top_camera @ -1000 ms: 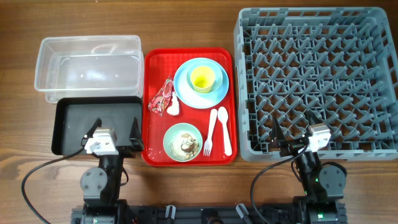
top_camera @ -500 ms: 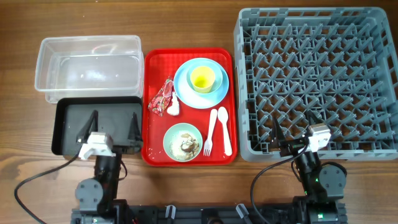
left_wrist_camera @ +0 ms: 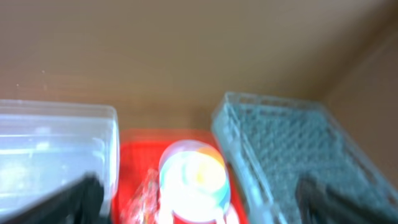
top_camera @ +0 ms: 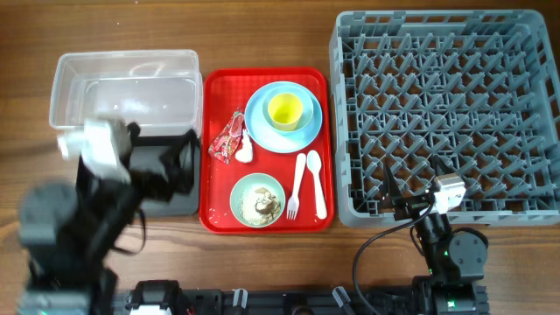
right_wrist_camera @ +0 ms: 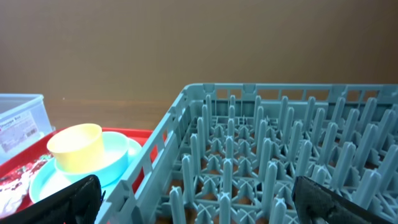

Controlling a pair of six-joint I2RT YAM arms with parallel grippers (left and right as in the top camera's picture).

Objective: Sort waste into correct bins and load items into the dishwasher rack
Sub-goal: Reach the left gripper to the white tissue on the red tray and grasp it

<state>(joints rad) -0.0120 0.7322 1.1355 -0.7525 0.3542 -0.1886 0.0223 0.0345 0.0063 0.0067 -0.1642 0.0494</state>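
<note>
On the red serving tray point(top_camera: 219, 87) lie the red wrapper point(top_camera: 229, 136), the white scrap point(top_camera: 246, 151), the pale green bowl point(top_camera: 258, 199) with leftovers, the white fork point(top_camera: 296, 185) and spoon point(top_camera: 316, 184), and the light blue plate point(top_camera: 262, 136) carrying the yellow cup point(top_camera: 284, 108) in a light blue bowl point(right_wrist_camera: 112, 158). My left gripper point(top_camera: 166, 162) is open and empty, raised and blurred over the black tray point(top_camera: 179, 204). My right gripper point(top_camera: 411, 188) is open and empty at the front edge of the grey rack point(top_camera: 446, 114).
The clear tub point(top_camera: 122, 87) stands at the back left, behind the black tray, which my left arm mostly hides. The rack fills the right side. The left wrist view is motion-blurred and shows the tub, the red tray and the rack ahead.
My left arm has risen higher over the black tray. The right arm and all objects have not moved.
</note>
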